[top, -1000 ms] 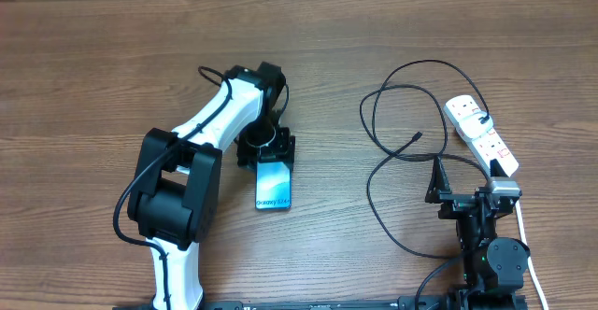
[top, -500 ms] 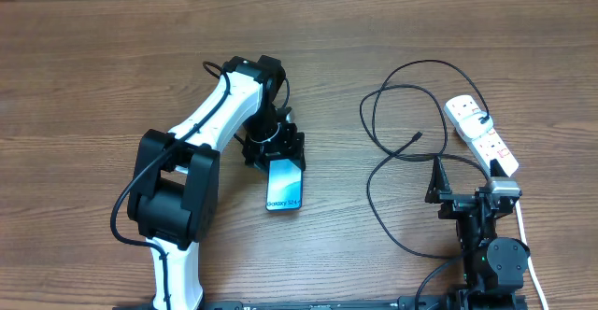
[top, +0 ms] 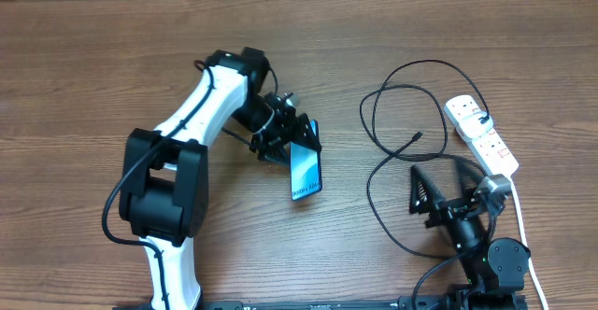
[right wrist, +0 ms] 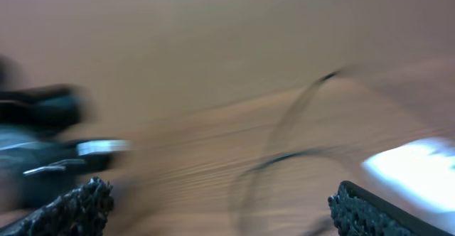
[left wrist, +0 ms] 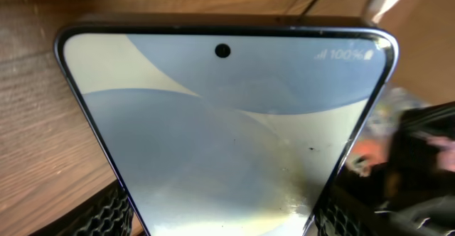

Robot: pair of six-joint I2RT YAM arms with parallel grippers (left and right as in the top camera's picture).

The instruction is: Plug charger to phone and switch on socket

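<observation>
The phone (top: 306, 171), its blue-white screen lit, is held at its upper end by my left gripper (top: 289, 143), at mid-table, angled down to the right. It fills the left wrist view as the phone (left wrist: 227, 122), with a finger pressed on each long edge. The charger (top: 404, 91) lies in loose black loops right of centre, its connector tip (top: 417, 137) free on the wood. At the far right lies the white socket (top: 480, 136). My right gripper (top: 439, 181) hangs open and empty below the loops; its view is blurred, showing the charger (right wrist: 284, 140) and the socket (right wrist: 416, 166).
The wooden table (top: 84, 77) carries nothing else. The socket's white cord (top: 523, 231) runs down past the right arm's base (top: 495, 259). The left arm (top: 192, 133) stretches diagonally over the table's left half.
The left gripper has carried the phone rightward and turned it towards the charger. The right gripper has swung and tilted leftward, so its wrist view is smeared.
</observation>
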